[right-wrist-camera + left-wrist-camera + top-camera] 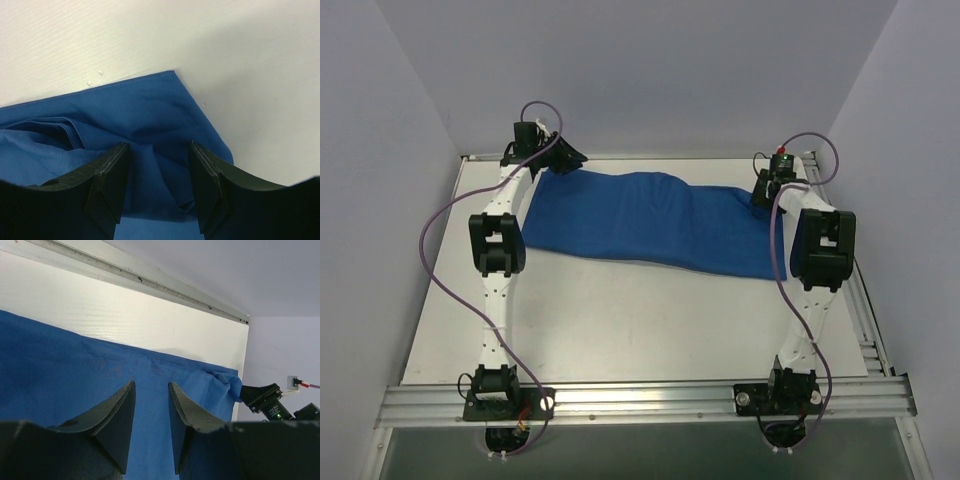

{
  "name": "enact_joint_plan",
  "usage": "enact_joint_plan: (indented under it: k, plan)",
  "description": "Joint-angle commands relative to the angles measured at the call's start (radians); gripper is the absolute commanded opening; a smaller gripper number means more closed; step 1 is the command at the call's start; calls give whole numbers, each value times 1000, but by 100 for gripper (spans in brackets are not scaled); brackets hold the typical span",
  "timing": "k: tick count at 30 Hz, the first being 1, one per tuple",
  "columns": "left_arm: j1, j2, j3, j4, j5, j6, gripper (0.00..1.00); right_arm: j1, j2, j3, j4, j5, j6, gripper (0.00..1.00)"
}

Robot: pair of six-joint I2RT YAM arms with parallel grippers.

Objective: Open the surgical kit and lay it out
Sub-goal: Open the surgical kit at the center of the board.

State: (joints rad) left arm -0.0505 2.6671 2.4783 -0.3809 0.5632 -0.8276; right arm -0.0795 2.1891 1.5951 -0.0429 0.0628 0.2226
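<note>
The right claw had its fingers spread over a corner of the blue cloth wrap, and the left claw was spread too over the opposite end. The wrap lay folded across the back of the desk, anything under it hidden.

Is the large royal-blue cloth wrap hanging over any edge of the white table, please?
No, the royal-blue cloth wrap lies wholly on the white table.

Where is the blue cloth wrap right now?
In the top view the blue cloth wrap lies across the far half of the table, stretching from the left fingers at its far-left corner to the right fingers at its right end.
</note>
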Motion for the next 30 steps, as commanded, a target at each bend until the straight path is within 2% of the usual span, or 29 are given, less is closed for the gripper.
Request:
enact_joint_plan:
  k: [1,11,20,23,28,29,30]
  plan:
    - [6,-6,7,48,24,4,41,1,-98,-30,12,-40,-3,50]
    - [5,-4,7,50,24,4,41,3,-173,-53,24,-52,-32,50]
    - [5,-4,10,50,29,5,41,3,-134,-38,9,-124,-20,49]
    - [3,-1,11,50,29,1,41,1,-101,-23,8,-133,-20,46]
    - [5,-3,14,43,26,7,41,3,-91,-9,11,-133,-22,26]
    - [6,-6,13,36,23,10,41,3,-91,-1,6,-133,-22,20]
    - [8,-6,10,34,20,10,41,4,-97,0,3,-138,-20,8]
